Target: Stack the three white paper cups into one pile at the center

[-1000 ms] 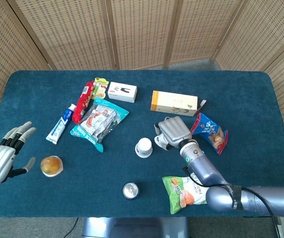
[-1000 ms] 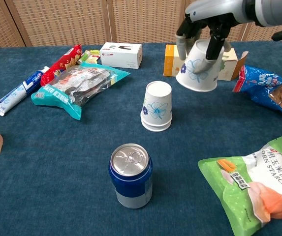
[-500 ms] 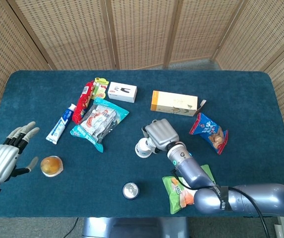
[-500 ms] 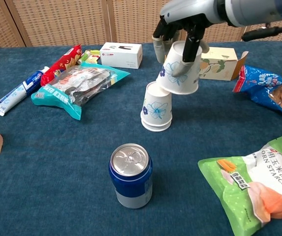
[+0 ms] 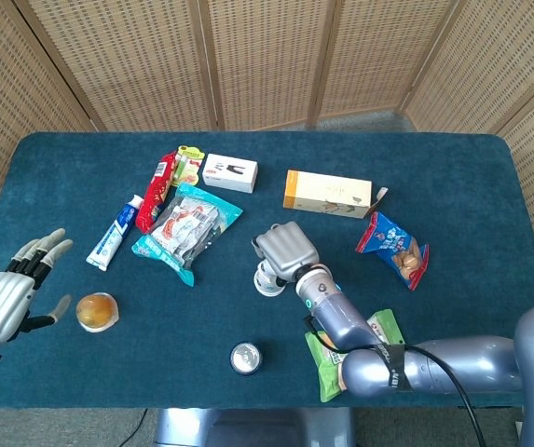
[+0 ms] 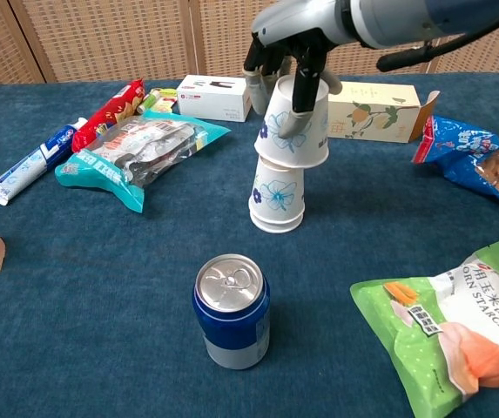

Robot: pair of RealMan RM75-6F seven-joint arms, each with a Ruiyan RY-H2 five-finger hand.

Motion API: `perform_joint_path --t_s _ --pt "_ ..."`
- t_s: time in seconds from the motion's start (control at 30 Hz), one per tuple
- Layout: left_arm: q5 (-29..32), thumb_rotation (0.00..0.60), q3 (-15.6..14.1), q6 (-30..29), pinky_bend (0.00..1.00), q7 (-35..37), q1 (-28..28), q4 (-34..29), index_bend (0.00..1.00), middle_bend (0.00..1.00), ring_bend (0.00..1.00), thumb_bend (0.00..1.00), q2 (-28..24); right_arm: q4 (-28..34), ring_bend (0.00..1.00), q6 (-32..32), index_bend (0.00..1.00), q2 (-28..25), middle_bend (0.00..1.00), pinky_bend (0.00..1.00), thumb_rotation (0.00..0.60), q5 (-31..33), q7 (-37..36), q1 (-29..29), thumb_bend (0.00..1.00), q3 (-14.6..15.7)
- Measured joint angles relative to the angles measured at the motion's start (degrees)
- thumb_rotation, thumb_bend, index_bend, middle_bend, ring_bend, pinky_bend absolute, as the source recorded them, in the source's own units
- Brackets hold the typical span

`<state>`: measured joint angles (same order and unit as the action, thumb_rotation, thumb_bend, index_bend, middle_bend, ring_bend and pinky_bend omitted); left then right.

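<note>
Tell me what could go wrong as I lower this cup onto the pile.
The held cup sits tilted over the stacked cups, so its rim may catch and tip the light pile rather than nest. The right hand wraps the cup's top; releasing could drag it askew. A toppled pile might roll toward the can.

The left hand [image 5: 7, 296] is seen at the lower left of the head view: a ribbed white back shell, pale grey fingers, dark joints between. The right hand [image 5: 285, 250], near the frame's centre, is capped in grey plastic. Its arm [image 5: 434, 365] is clad in glossy silver-blue, banded in black, and a black cable is run along it at lower right.
</note>
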<state>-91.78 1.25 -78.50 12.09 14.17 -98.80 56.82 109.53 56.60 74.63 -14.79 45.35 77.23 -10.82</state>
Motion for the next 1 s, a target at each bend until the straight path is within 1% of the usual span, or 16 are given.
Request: perform_joint_path --t_s 0.27,0.43,1.0 --pt "0.14 0.6 -0.2 -0.31 0.07 0.94 -0.26 0.82 0.0 0.0 0.0 0.46 0.04 -1.84 0.31 -0.3 0.4 1.43 0.47 0.7 0.6 1.3 0.29 1.49 0.28 0.19" --pt "0.22 0.6 -0.28 -0.25 0.08 1.38 -0.25 1.37 0.0 0.0 0.0 0.46 0.27 -2.46 0.3 -0.75 0.38 2.04 0.45 0.7 0.6 2.21 0.55 2.3 0.28 0.57" --pt "0.08 0.6 -0.33 -0.2 0.08 2.08 0.02 2.07 0.0 0.0 0.0 0.46 0.72 -1.55 0.29 -0.56 0.37 1.37 0.44 0.7 0.6 4.26 1.39 3.99 0.28 1.56"
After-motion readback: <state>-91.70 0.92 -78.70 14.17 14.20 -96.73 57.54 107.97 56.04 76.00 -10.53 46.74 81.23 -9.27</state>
